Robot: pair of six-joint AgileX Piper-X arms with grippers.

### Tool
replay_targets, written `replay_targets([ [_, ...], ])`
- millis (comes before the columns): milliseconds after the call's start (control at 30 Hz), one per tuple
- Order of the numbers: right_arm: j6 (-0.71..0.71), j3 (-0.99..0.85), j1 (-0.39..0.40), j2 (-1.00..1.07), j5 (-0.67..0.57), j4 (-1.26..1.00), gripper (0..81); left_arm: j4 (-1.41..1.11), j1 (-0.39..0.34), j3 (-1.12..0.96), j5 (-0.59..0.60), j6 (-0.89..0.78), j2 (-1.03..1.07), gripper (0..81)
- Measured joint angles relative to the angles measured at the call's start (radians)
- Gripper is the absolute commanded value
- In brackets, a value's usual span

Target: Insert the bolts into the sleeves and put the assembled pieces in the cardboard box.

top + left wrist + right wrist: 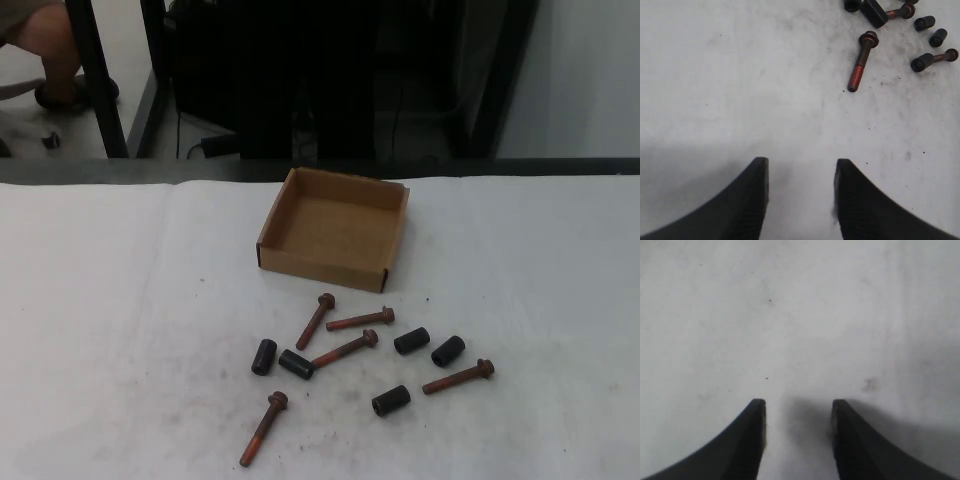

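An open cardboard box (320, 268) with nothing in it stands at the middle back of the white bench. In front of it lie several rusty orange bolts, among them one (316, 321) near the box and one (263, 428) nearest the front edge. Several short black sleeves lie among them, such as one (264, 357) on the left and one (391, 401) toward the front. One bolt (343, 349) lies end to end with a sleeve (296, 363). My left gripper (800, 167) is open above bare bench, with a bolt (861, 60) a short way ahead. My right gripper (798, 407) is open over bare white bench.
The white bench top (100, 300) stretches wide to the left and right of the parts. Behind the bench's far edge stand dark frame posts (95, 80) and dark equipment.
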Motion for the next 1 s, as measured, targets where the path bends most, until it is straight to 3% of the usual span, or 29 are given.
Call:
replay_targets([
  [400,0.0,0.0,0.0,0.0,0.0,0.0,41.1,0.0,0.0,0.0,0.0,0.0,0.0,40.5],
  [600,0.042,-0.011,0.0,0.0,-0.064,0.0,41.1,-0.165,0.0,0.0,0.088,-0.024,0.0,40.5],
  [700,0.064,-0.075,0.0,0.0,-0.148,0.006,41.1,-0.294,0.0,0.0,0.073,-0.051,0.0,40.5],
  [1000,0.067,-0.279,-0.039,0.073,-0.13,0.06,41.1,-0.209,0.0,-0.003,0.019,-0.091,0.0,40.5],
])
